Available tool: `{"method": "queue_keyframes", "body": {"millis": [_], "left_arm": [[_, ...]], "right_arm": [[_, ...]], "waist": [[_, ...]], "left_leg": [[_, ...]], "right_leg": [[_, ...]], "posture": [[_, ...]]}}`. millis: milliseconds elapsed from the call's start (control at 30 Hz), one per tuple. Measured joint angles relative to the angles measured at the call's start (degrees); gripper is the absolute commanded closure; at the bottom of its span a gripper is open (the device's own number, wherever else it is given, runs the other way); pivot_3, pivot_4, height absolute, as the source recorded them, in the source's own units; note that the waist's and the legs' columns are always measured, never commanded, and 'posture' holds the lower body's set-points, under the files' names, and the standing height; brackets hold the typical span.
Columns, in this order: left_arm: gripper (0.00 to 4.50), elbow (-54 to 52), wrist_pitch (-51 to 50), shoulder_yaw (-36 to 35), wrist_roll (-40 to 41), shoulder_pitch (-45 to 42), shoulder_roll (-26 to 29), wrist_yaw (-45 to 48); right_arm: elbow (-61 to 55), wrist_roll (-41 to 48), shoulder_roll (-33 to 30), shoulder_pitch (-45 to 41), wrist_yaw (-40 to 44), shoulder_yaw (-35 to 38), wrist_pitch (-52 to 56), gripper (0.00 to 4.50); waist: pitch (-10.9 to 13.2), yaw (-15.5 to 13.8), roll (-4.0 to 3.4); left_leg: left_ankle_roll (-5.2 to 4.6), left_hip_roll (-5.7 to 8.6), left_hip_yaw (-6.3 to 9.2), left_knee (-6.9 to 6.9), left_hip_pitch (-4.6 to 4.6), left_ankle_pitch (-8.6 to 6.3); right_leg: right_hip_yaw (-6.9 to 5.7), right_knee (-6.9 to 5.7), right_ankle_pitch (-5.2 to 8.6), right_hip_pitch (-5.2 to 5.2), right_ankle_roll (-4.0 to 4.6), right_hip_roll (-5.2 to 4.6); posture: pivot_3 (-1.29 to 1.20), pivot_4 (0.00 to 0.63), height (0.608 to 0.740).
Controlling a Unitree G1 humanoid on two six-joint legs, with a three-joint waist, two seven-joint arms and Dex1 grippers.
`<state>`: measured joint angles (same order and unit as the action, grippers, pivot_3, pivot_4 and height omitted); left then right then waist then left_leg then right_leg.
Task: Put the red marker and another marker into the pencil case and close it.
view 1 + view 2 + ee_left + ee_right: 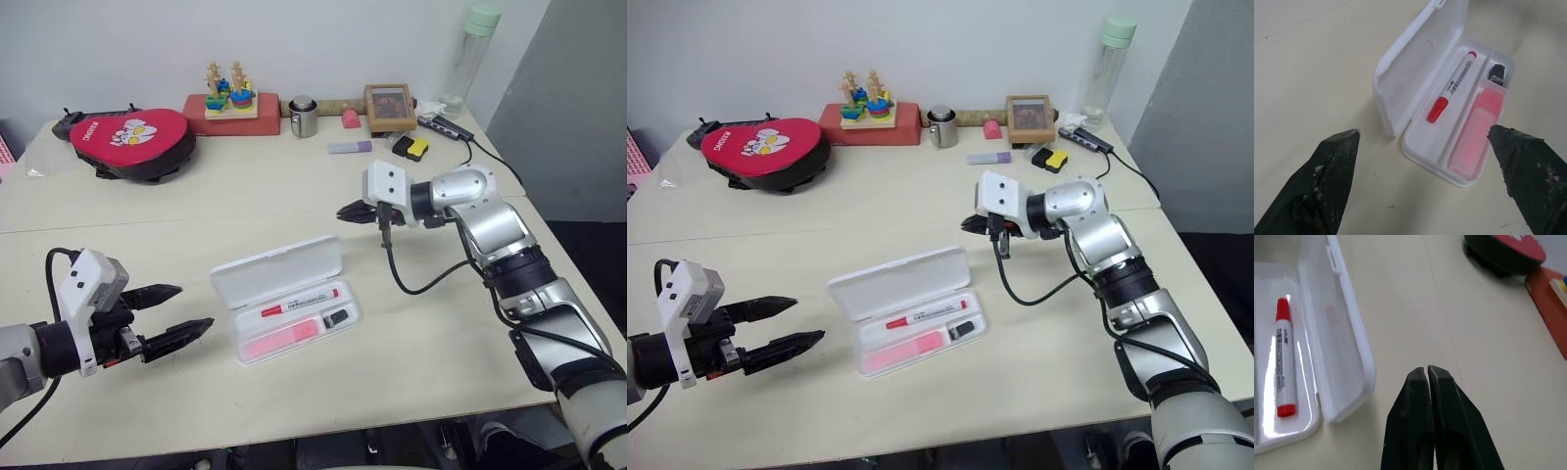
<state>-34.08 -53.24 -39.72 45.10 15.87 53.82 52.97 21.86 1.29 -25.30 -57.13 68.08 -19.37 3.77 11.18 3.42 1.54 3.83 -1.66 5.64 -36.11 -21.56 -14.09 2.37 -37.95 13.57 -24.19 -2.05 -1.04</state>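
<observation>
The white pencil case [277,270] lies open at the table's middle, its lid folded back toward the far side. In its tray the red marker [299,303] lies in the far compartment. The thick pink marker [284,340] lies in the near one, with a small black piece [336,317] at the right end. My left gripper [196,306] hovers left of the case, open and empty, pointing at it. My right gripper [342,211] hangs above the table behind and right of the case, shut on nothing and pointing left.
At the back stand a red pouch [132,142], a stacking toy on a red block [231,103], a metal cup [303,117], a purple marker [350,147], a picture frame [389,106] and a tall bottle [472,54]. A black cable [416,287] droops from my right wrist.
</observation>
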Motion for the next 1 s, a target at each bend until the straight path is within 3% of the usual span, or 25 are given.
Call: {"method": "queue_keyframes", "body": {"millis": [567, 1000], "left_arm": [[0.0, -1.3, 0.1, 3.0, 1.8, -2.6, -0.1, -2.6], [0.0, -1.3, 1.4, 4.2, 1.8, -2.5, -0.9, -3.6]], "right_arm": [[3.6, -1.1, 4.0, -0.7, 4.6, -2.7, -7.5, 4.43], [14.9, -2.5, 4.9, -6.5, 4.0, -1.6, -8.9, 4.43]], "waist": [[0.0, 0.0, 0.0], [0.0, 0.0, -0.03]], "left_leg": [[0.0, 0.0, -0.02, 0.02, 0.14, 0.0], [0.0, 0.0, -0.02, 0.05, 0.09, 0.0]], "right_leg": [[0.02, -0.03, 0.0, 0.08, 0.0, 0.01], [0.02, -0.01, 0.0, 0.04, 0.02, 0.01]], "posture": [[0.0, 0.15, 0.74], [0.0, 0.15, 0.74]]}}
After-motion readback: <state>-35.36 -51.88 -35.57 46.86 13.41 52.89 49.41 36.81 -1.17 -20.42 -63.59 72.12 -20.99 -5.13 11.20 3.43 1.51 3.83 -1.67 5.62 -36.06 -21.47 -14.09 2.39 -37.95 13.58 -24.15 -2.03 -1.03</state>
